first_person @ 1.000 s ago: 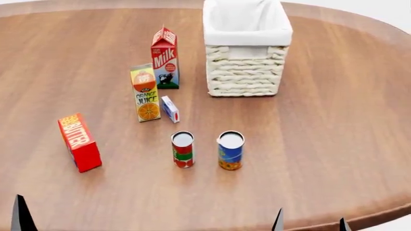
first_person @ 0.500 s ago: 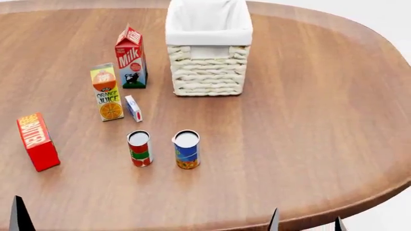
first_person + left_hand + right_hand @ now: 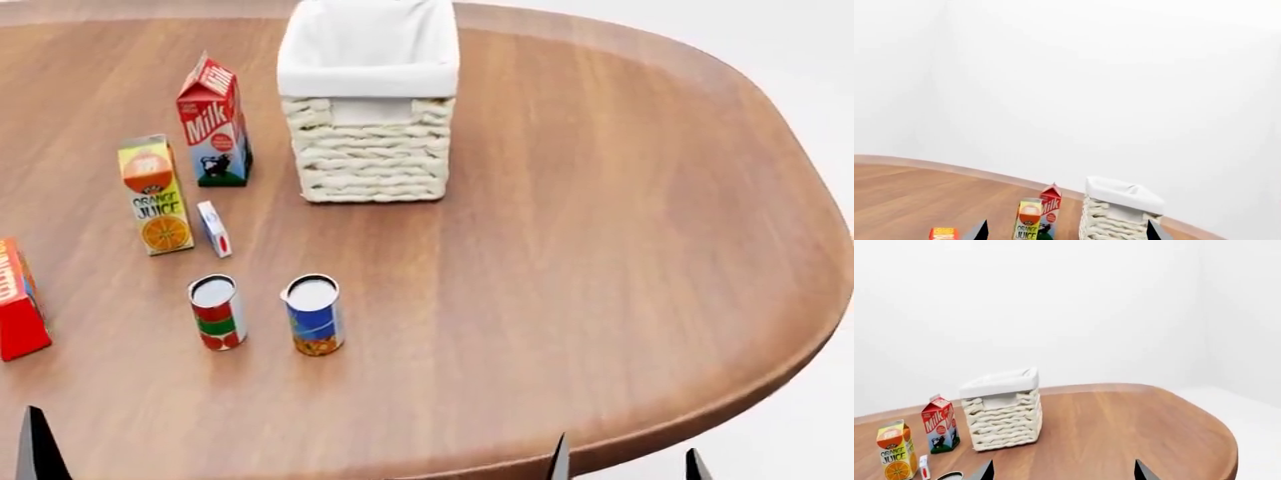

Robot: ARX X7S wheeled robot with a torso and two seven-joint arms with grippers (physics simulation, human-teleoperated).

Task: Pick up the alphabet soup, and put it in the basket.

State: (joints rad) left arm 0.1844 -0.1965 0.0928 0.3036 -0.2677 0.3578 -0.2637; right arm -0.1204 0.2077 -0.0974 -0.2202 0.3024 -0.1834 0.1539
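Head view overhead (wrists low, level)

Milk carton [image 3: 214, 122]: "Milk" in white letters on the red upper panel.
Orange juice carton [image 3: 155, 196]: "ORANGE JUICE" in dark letters above a picture of an orange.
Two cans and small white box: labels too small to read.

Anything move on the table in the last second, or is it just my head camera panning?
Only the view moved: the head camera swung right, so the basket, milk carton, orange juice carton and both cans slid left in frame, keeping their spacing. The red butter box is now cut by the left edge. Nothing was grasped; the left gripper and right gripper show only fingertips, set apart.
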